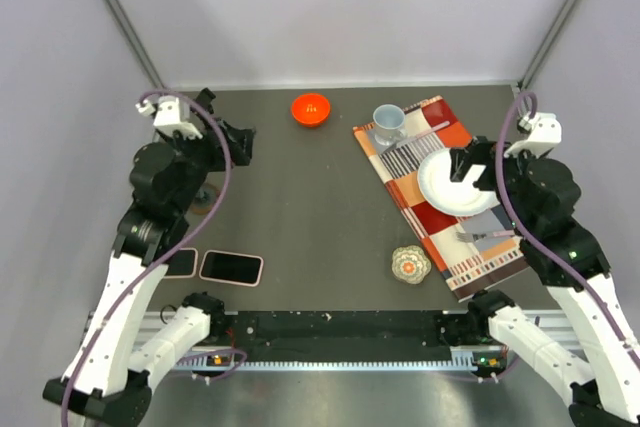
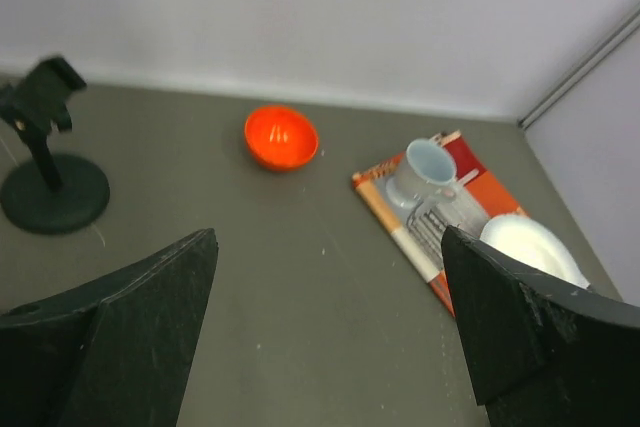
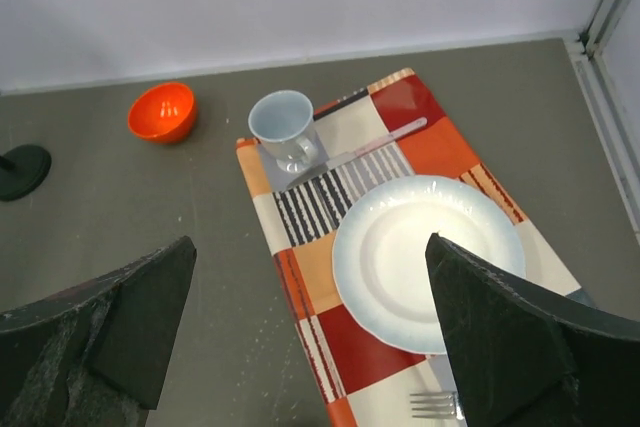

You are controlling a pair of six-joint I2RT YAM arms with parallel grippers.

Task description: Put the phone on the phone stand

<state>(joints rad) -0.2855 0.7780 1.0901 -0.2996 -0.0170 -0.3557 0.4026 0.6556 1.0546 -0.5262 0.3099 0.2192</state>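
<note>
Black glass faces up on two phones lying flat on the dark grey table (image 1: 300, 207) at its near left corner: a dark phone (image 1: 181, 263), partly covered by the left arm, and just to its right a pale-rimmed phone (image 1: 231, 268). Neither is touched. The phone stand (image 2: 55, 195), black with a round base and a tilted clip on a thin stem, stands further back on the left. In the top view it is mostly hidden behind the left arm, and nothing rests on it. The left hand (image 1: 238, 143) hangs above the table in front of the stand, well apart from both phones, which lie nearer the arm's base. Its two fingers (image 2: 130, 327) are spread as wide as they go, with bare table between them. An orange bowl (image 1: 311, 109) sits at the far middle of the table, and a small round patterned object (image 1: 410, 264) sits near the front, just left of a checked placemat (image 1: 440, 162). On the placemat stand a pale blue mug (image 1: 389, 121) at the far end and a white plate (image 1: 450, 197) in the middle, with a fork (image 3: 432, 404) at the plate's near side. The right hand (image 1: 470, 169) hovers over the plate, far across the table from the phones, its fingers (image 3: 520, 337) likewise fully parted and holding nothing.
</note>
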